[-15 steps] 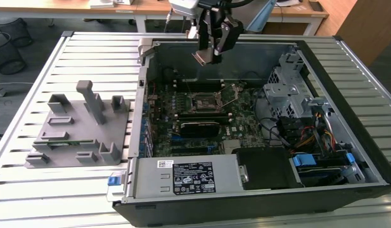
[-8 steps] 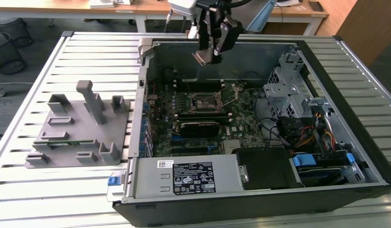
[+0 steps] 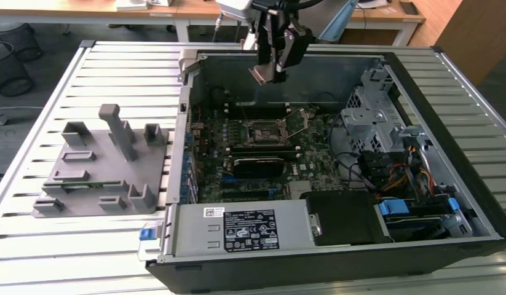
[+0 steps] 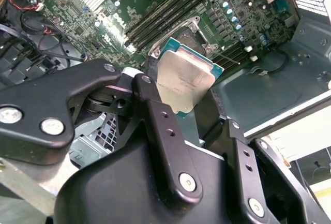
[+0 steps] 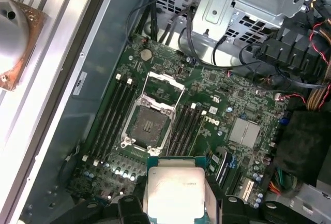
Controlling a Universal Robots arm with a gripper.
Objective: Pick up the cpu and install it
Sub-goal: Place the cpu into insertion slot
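- I am clamping the cpu between my jaws by two opposite edges. Its silvery top is showing in both wrist views, and it is hanging in the air, touching nothing else.
- In the exterior view the chip is hovering over the open computer case, well above the motherboard.
- In the first wrist view the socket is lying open a little beyond the chip, with its retention frame swung up. I am judging the step in hand to be carrying the chip across to it.
- Doing this well, I am reckoning, means gripping firmly without twisting. It also means squaring the chip's edges to the socket and keeping it flat rather than corner-first, since the contacts look delicate.
- The raised frame and the memory slots beside the socket are crowding the approach, so a straight path from above seems safest.
- The grey fixture block is sitting on the slatted table, well apart from the case.
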